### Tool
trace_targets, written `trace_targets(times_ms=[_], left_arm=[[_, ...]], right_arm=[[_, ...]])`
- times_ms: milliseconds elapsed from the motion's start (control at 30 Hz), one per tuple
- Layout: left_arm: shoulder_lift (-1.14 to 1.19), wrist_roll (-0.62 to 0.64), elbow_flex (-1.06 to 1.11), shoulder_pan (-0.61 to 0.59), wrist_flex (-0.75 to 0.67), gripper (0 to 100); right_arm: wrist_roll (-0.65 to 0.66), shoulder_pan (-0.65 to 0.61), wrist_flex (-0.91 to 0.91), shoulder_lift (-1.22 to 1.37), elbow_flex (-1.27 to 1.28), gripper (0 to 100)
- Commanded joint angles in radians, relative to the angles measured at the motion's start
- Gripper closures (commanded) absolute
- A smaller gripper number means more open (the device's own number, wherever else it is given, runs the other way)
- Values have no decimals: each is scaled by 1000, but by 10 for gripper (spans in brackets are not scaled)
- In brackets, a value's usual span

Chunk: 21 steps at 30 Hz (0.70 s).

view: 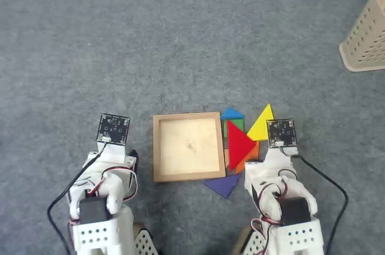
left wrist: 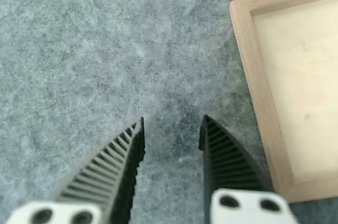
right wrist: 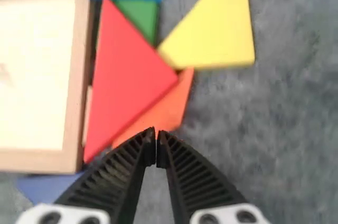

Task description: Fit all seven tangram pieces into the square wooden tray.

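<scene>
- The square wooden tray [view: 157,148] lies flat toward the near edge of the desk [view: 180,50], about midway between its side edges. I see only bare wood inside the rim.
- Every tangram piece I can see lies outside the tray, bunched along its right rim.
- The red triangle [view: 239,142] is the top piece, with one long side against the tray's right rim. It lies over part of the green piece [view: 236,125] and part of the orange piece [view: 249,157].
- The blue piece [view: 232,113] sits by the tray's far right corner and overlaps the green piece's far end.
- The yellow triangle [view: 263,124] is on the outer side of the bunch, touching the red triangle's point, with its edge over the orange piece.
- The purple piece [view: 224,185] lies just beside the tray's near right corner.
- My right gripper [right wrist: 156,134] hangs at the near side of the bunch, right by the orange piece. Its jaws are together with nothing between them.
- My left gripper [left wrist: 173,121] hangs over bare grey desk just beside the tray's left rim, with its jaws apart and nothing between them.
- A beige perforated basket [view: 367,32] stands at the desk's right edge, well apart from the tray.
</scene>
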Motion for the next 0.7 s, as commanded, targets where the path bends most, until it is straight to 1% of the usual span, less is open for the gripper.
trace_targets(times_ms=[0,100,200,333,433,500,667], left_arm=[[-6,-5,-10,3,5,832],[-6,-5,-10,3,5,832],[-6,-5,-10,3,5,832],[-6,-5,-10,2,5,832],[-6,-5,-10,2,5,832],[-6,-5,-10,2,5,832],[-6,-5,-10,2,5,832]], right_arm=[[20,2,-91,-22,17,992],[20,10,-131,-22,17,992],[20,51,-194,-22,17,992],[20,120,-372,-22,15,992],[21,170,-441,-22,8,992],[41,185,-440,-22,-5,992],[203,166,-320,-22,-72,993]])
